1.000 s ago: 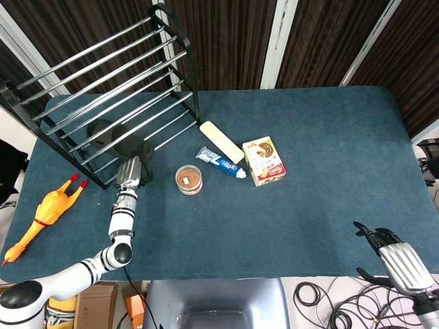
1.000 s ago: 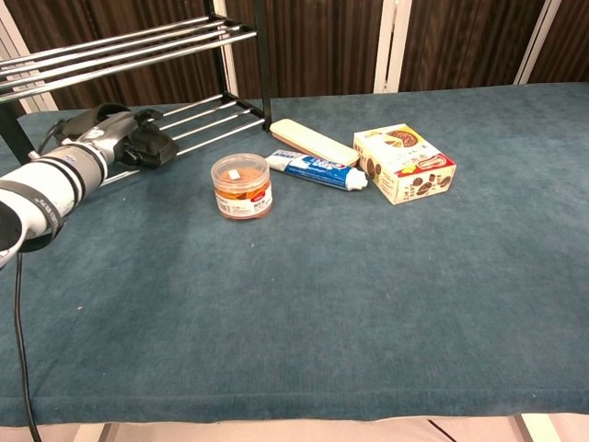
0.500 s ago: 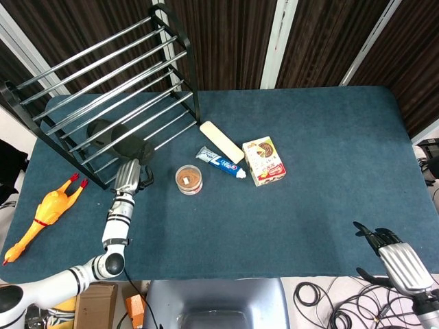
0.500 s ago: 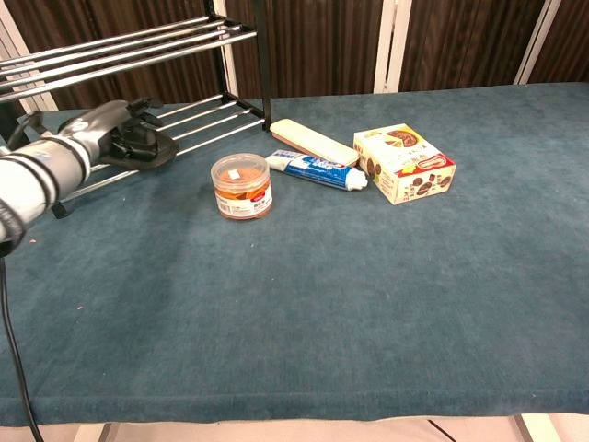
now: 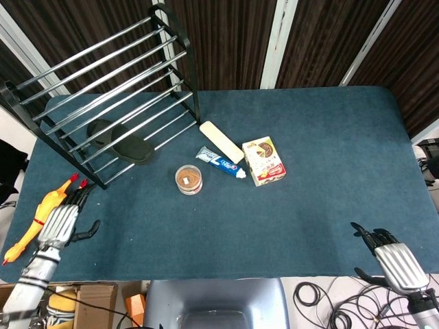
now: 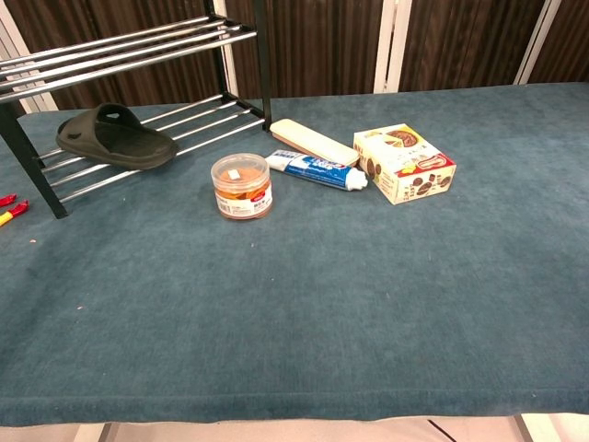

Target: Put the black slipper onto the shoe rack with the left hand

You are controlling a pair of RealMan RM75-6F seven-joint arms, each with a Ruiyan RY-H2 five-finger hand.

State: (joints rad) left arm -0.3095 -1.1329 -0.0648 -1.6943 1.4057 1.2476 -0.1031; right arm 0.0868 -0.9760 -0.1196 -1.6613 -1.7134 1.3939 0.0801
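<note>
1. Fingers [image 5: 75, 201] spread and holding nothing on the left hand [image 5: 60, 223], down at the near left table edge, just beside the yellow rubber chicken toy [image 5: 38, 218].
2. Black rubber slipper [image 6: 115, 136] lying flat across the bottom chrome rails of the black-framed shoe rack [image 6: 221, 106], well apart from that hand.
3. Right hand [image 5: 392, 257] low off the near right corner, empty; fingers apparently apart, though partly cropped.
4. Clear-lidded round jar [image 6: 241, 185] near the rack's front post.

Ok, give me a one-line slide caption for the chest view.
Black slipper resting on the shoe rack's bottom rails, beside a jar, toothpaste and snack box; no hand in shot.
</note>
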